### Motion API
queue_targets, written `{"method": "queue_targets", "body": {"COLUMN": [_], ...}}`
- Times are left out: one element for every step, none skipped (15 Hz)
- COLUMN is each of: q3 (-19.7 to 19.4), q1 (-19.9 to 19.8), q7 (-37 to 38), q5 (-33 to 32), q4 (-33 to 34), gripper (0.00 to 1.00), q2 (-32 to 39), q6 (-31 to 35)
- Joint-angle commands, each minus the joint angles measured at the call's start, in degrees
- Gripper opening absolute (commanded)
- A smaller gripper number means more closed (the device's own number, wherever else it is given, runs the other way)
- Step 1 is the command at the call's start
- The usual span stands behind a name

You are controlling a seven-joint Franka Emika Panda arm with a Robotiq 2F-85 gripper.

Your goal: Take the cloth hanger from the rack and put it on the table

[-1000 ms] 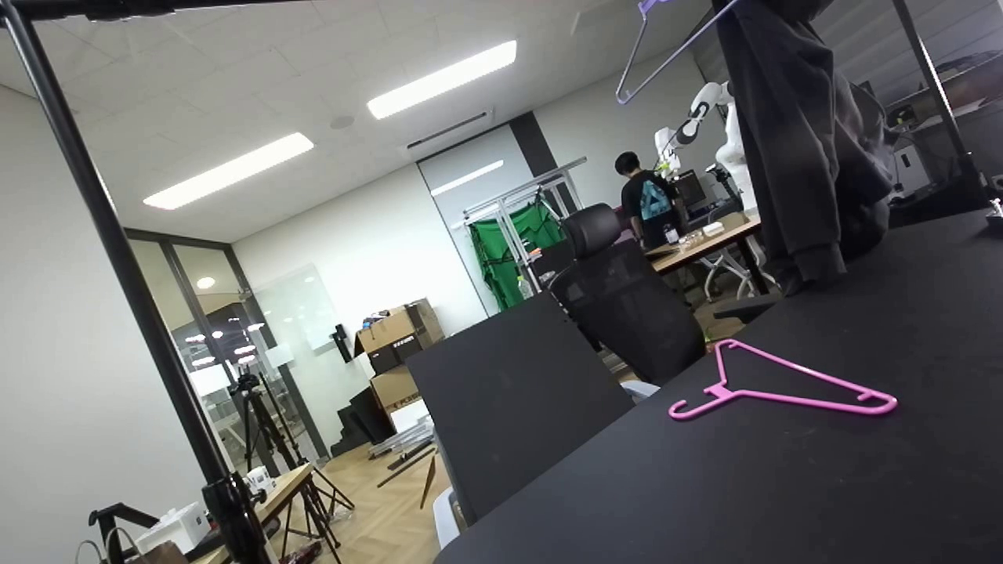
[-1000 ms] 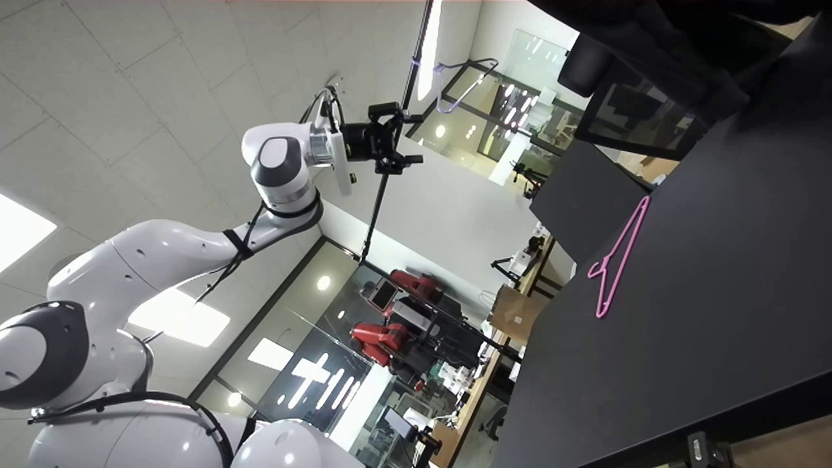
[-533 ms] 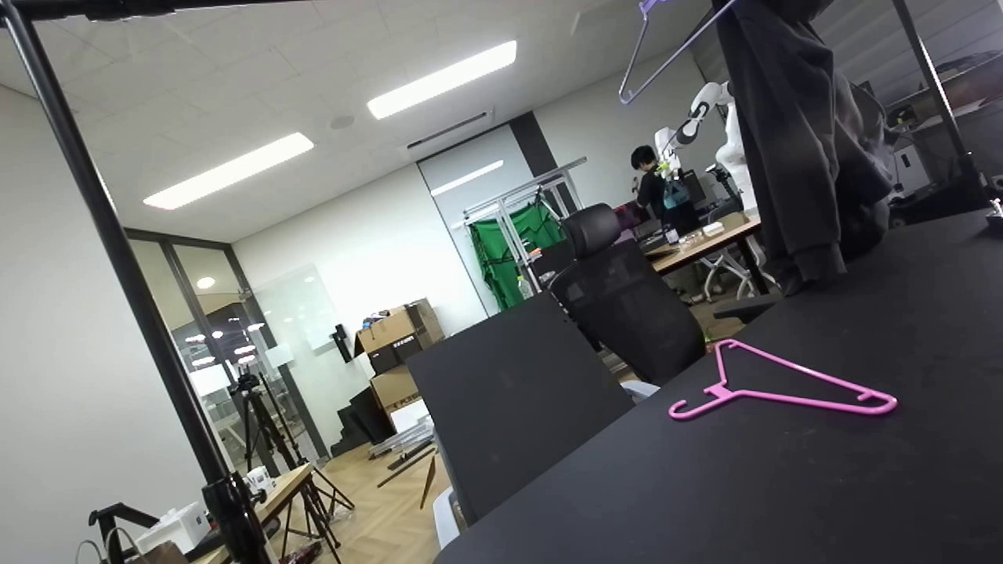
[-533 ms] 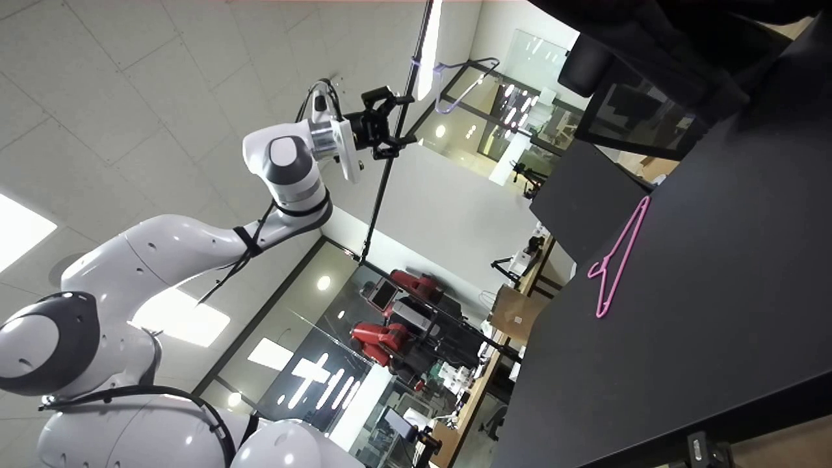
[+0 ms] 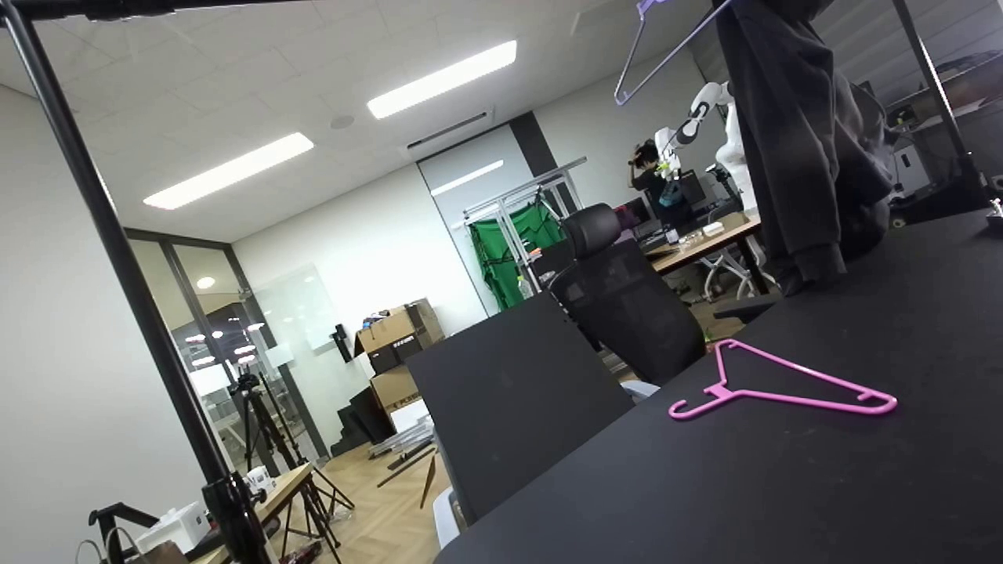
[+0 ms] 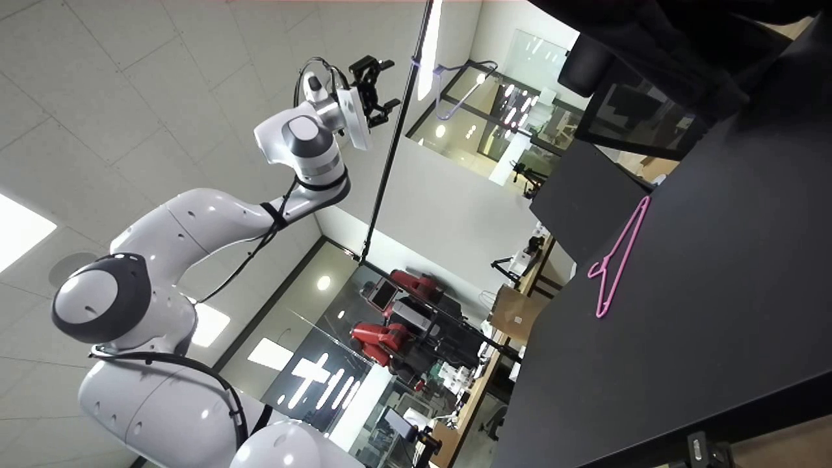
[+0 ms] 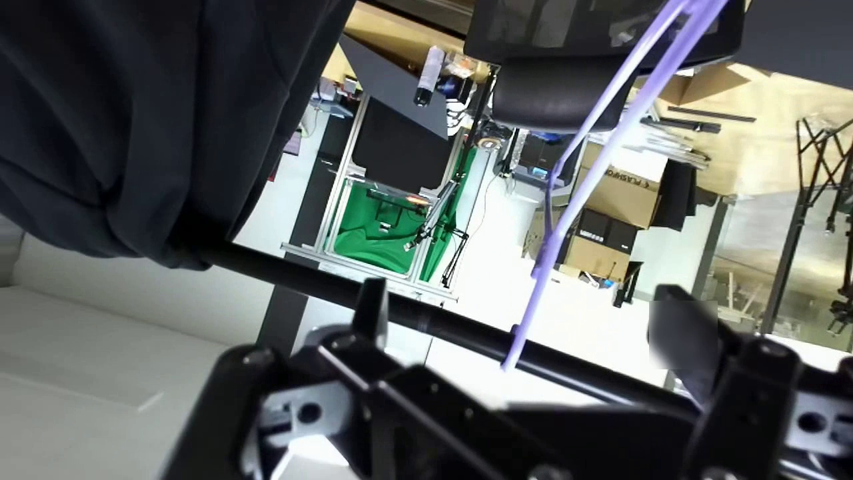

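Note:
The thin purple cloth hanger [image 6: 439, 91] hangs from the black rack bar [image 6: 390, 149]. It also shows at the top of an exterior view [image 5: 678, 51], partly cut off, and in the wrist view [image 7: 548, 259]. My gripper [image 6: 390, 84] is open and empty, level with the hanger's height and apart from it on the robot's side of the bar. In the wrist view my gripper's fingers [image 7: 523, 300] are wide apart, with the hanger's hook end and the rack bar seen between them. The black table [image 5: 705, 501] lies below, also in an exterior view [image 6: 689, 279].
A pink hanger [image 5: 799, 400] lies on the table. A dark garment [image 5: 791, 149] hangs beside the purple hanger; in the wrist view it fills the upper left [image 7: 133, 120]. The rack's black pole [image 5: 117, 235] stands at the left. A black chair [image 5: 631, 298] is behind the table.
My gripper has moved up in the exterior view and turned clearly, staying open. The arm has shifted to the right and up. The purple hanger has shifted very slightly; the pink hanger is still.

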Motion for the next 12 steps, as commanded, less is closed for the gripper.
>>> {"method": "queue_targets", "body": {"q3": [0.19,0.13,-0.07,0.03,0.0,-0.05,0.07,0.08,0.08,0.08,0.08,0.08], "q1": [-0.61,-0.44,0.04,0.25,0.34,0.45,0.29,0.37,0.39,0.38,0.38,0.37], "q7": [0.88,1.02,0.37,0.54,0.74,0.72,0.0,0.01,0.01,0.01,0.01,0.01], "q5": [-0.1,-0.09,0.81,1.05,1.07,0.93,0.37,0.41,0.46,0.54,0.6,0.63], "q4": [14.46,17.62,20.65,23.71,26.71,29.31,21.07,23.55,25.24,26.27,26.68,26.93], "gripper": [1.0,1.0,1.0,1.0,1.0,1.0,1.0,1.0,1.0,1.0,1.0,1.0], "q2": [8.58,10.7,12.67,14.87,16.89,18.31,13.49,15.23,16.5,17.28,17.59,17.69], "q6": [-6.59,-8.6,-10.82,-13.03,-15.51,-19.54,-14.28,-16.4,-17.27,-17.56,-17.6,-17.68]}}
